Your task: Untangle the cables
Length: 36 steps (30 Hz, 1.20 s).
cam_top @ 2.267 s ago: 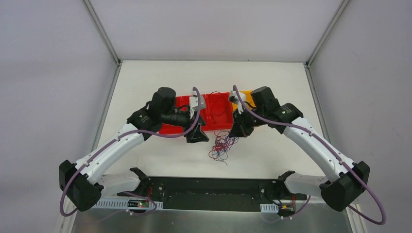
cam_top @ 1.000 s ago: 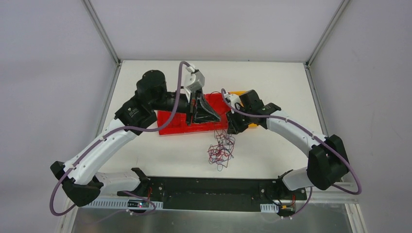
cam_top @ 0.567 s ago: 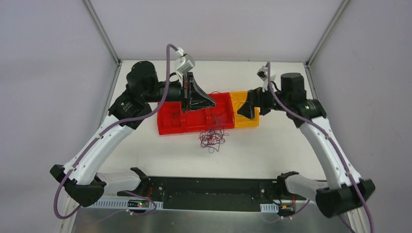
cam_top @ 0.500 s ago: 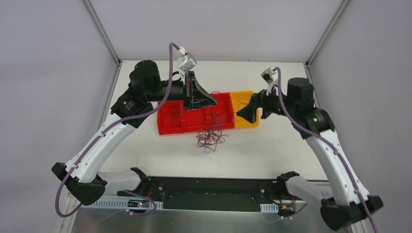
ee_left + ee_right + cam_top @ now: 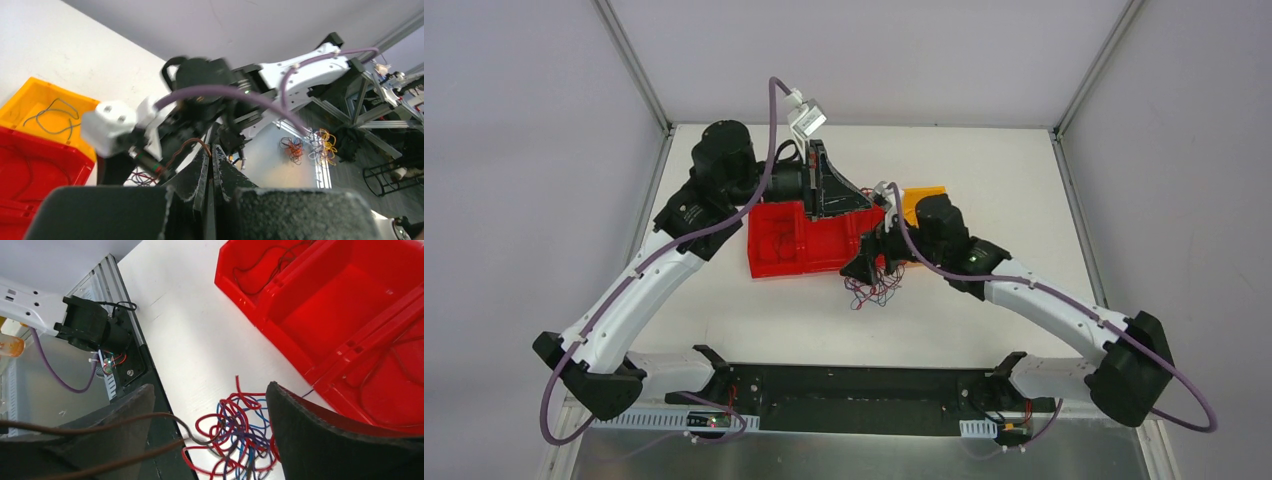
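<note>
The thin red and blue wire clump (image 5: 232, 440) is sprawling with no long axis, partly cropped. The right gripper (image 5: 209, 390) is gaping over it, the left gripper (image 5: 210, 167) sitting shut

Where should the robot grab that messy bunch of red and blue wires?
Probably an outer red loop of the tangle, from the side: it hangs from the left gripper over the table, with the red bins close beside it.
</note>
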Each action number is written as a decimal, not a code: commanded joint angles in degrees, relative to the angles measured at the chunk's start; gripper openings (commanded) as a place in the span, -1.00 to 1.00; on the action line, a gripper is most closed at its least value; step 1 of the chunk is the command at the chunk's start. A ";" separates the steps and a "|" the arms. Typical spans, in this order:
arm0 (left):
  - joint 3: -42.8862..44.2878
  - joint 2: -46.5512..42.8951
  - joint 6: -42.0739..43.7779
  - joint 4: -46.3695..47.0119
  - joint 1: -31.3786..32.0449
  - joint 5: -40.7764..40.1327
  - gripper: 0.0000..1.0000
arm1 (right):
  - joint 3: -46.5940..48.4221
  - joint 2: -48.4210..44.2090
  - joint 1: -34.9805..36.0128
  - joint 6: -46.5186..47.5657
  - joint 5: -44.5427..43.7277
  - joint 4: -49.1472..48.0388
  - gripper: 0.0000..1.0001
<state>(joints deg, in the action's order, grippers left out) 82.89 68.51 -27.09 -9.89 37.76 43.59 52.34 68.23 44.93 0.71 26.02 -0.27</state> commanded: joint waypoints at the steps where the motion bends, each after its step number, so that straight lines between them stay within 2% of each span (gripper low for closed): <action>1: 5.54 -0.28 -2.74 6.66 -0.49 4.12 -1.00 | -1.79 2.69 0.89 4.32 -0.23 -7.61 0.50; 4: 9.70 0.63 -4.65 9.31 -1.51 6.10 -1.00 | -6.11 2.59 -0.10 6.82 0.27 -6.17 -0.03; 6: 13.90 1.80 -7.43 13.07 -3.44 7.40 -1.00 | -8.92 1.51 -0.64 7.36 0.96 -5.35 -0.18; 11: 27.38 7.75 -15.61 20.77 -10.67 9.66 -1.00 | -13.43 -0.55 -0.97 12.10 0.03 -1.21 -0.14; 17: 41.32 12.78 -15.00 19.39 -12.18 8.91 -1.00 | -16.94 -0.40 -2.56 19.08 -0.01 4.65 -0.09; 20: 42.93 13.10 -15.52 19.17 -14.58 7.01 -1.00 | -16.38 0.22 -2.90 20.88 0.08 7.60 -0.09; 22: 43.40 13.19 -15.81 19.79 -16.06 6.39 -1.00 | -15.78 0.76 -2.92 21.10 0.08 8.78 -0.16; 25: 46.20 13.81 -14.28 18.97 -18.74 5.87 -1.00 | -14.18 1.72 -2.98 20.69 -0.37 11.36 -0.37; 28: 44.15 12.75 -17.50 18.87 -23.16 3.91 -1.00 | -11.33 1.27 -3.14 19.47 -0.28 15.53 -0.40; 31: 38.56 9.69 -16.78 17.11 -26.70 3.49 -1.00 | -10.66 -1.20 -3.59 19.24 -0.19 17.39 -0.86; 33: 33.91 6.24 -10.12 11.37 -28.42 4.13 -1.00 | -9.49 -3.45 -3.76 18.87 -0.01 19.14 -0.99; 36: 24.39 -0.13 0.96 -2.62 -30.23 4.67 -1.00 | -4.05 -6.18 -3.80 17.37 2.08 23.63 -0.98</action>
<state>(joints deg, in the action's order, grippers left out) 115.57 76.44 -38.44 0.19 9.54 48.36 40.86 66.52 41.39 19.53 25.80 16.91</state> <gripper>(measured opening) 0.003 0.078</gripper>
